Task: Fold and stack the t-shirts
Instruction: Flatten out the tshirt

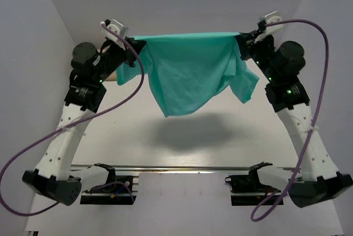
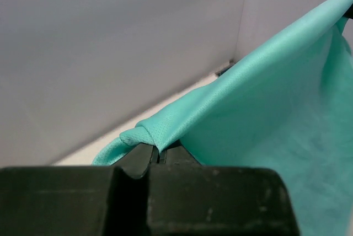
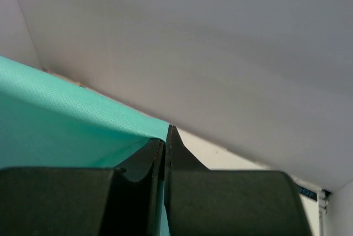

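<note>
The teal-green t-shirt (image 1: 187, 70) hangs in the air, its top edge stretched taut between both grippers, and casts a shadow on the table below. My left gripper (image 1: 134, 43) is shut on its left corner; in the left wrist view the cloth (image 2: 265, 120) bunches over the closed fingertips of the gripper (image 2: 159, 152). My right gripper (image 1: 242, 38) is shut on the right corner; in the right wrist view the cloth (image 3: 66, 114) runs into the closed gripper (image 3: 165, 139). A loose sleeve hangs at the right. Only a small tan patch (image 1: 112, 76), likely the tan-beige t-shirt, shows behind the left arm.
White walls (image 1: 33, 54) close in the table (image 1: 231, 148) on the left, right and back. A metal rail (image 1: 187, 167) with both arm bases runs along the near edge.
</note>
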